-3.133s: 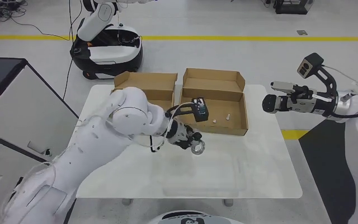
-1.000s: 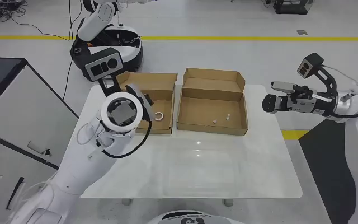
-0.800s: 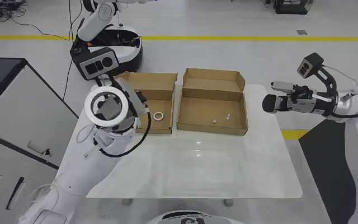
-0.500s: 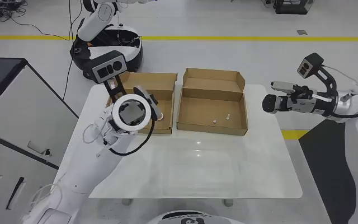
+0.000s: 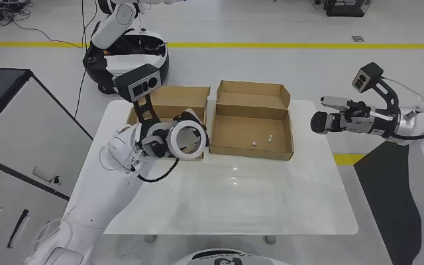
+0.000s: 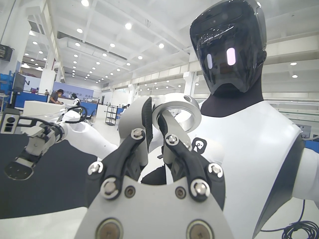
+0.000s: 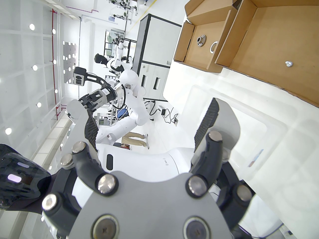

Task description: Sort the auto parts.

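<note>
The left box point(image 7: 184, 43) holds a flanged disc point(image 7: 200, 40) and a white ring point(image 7: 211, 48). Over that box the left tool point(image 6: 153, 114), turned upward, is clenched on a metal collar point(image 6: 193, 119). Just beside the left box, the right box point(image 7: 261, 38) holds a bolt point(image 5: 269, 138) and a smaller piece point(image 5: 255, 142). Well apart from the left box, the right tool point(image 7: 152, 114) hangs released past the bench point(image 5: 265, 192) edge. Three seconds earlier the left tool carried the collar low in front of the right box. The right tool has not moved.
</note>
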`<state>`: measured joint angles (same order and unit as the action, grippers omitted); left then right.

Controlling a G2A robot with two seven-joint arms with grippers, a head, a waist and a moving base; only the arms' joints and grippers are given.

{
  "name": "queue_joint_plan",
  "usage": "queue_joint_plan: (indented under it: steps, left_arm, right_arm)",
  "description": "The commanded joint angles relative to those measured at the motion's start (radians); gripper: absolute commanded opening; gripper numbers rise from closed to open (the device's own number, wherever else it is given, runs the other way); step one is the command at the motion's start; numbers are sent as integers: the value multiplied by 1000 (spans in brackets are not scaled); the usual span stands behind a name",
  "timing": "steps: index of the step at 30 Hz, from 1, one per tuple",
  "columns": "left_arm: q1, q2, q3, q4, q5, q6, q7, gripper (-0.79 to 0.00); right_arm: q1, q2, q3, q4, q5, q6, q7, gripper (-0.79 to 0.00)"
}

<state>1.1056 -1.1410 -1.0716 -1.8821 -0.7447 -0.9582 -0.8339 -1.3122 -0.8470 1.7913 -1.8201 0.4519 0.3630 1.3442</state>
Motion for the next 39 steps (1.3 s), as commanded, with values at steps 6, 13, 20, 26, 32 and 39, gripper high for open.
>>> queue_joint_plan:
  steps: [6,13,20,26,32,39]
  left_arm:
    - [-3,-15,25,-2,-141,-54,37,-785]
    - [-10,-24,20,9,-136,-47,19,-785]
    - [-6,-21,2,24,-20,-5,-22,-785]
    - [6,-20,-7,19,15,22,-39,-785]
    - [14,-28,2,7,-46,1,-10,-785]
    - [10,-36,12,10,-100,-17,-8,-785]
  right_arm:
    - [0,0,0,0,0,0,0,0]
    - [0,0,0,0,0,0,0,0]
    - [0,0,0,0,0,0,0,0]
    - [0,0,0,0,0,0,0,0]
    - [0,0,0,0,0,0,0,0]
    - [0,0,0,0,0,0,0,0]
